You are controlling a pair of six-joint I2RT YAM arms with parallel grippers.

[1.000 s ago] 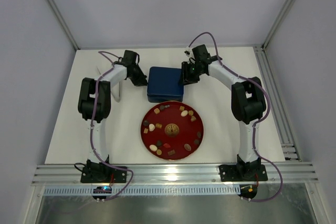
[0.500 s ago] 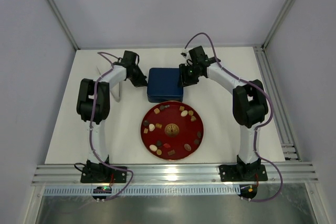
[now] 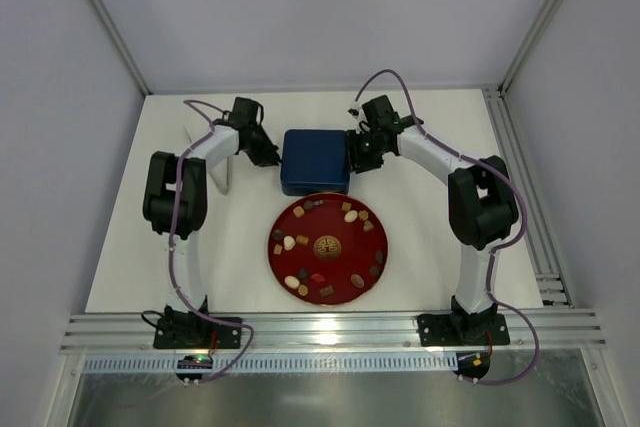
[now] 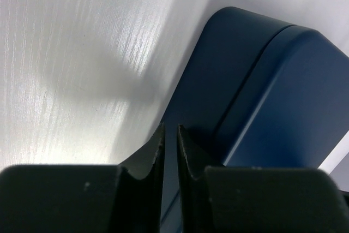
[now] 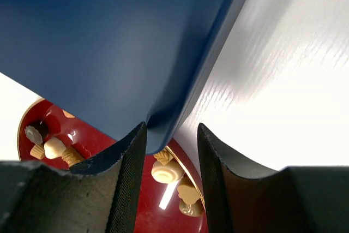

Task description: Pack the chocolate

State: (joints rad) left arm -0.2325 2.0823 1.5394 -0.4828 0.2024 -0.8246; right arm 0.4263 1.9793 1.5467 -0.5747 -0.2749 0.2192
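The chocolate (image 3: 350,216) lies as several small brown, tan and cream pieces on the round red plate (image 3: 338,269). Behind the plate sits the closed dark blue box (image 3: 315,160). My left gripper (image 3: 268,155) is at the box's left side. In the left wrist view its jaws (image 4: 170,129) are shut to a thin slit against the blue box (image 4: 272,91). My right gripper (image 3: 363,155) is at the box's right side. It stands open (image 5: 172,129) astride a lid corner of the box (image 5: 109,36), which touches the left finger. Cream chocolate (image 5: 167,172) shows beyond.
A thin white upright thing (image 3: 226,165) stands in the crook of the left arm. Aluminium rails run along the front edge (image 3: 330,332) and the right side (image 3: 520,187). The plate's gold rim (image 5: 182,165) lies just past the box corner.
My right gripper has slid a little nearer along the box's right side, and its elbow has swung right. The left gripper has hardly moved. Box, plate and chocolate lie as before.
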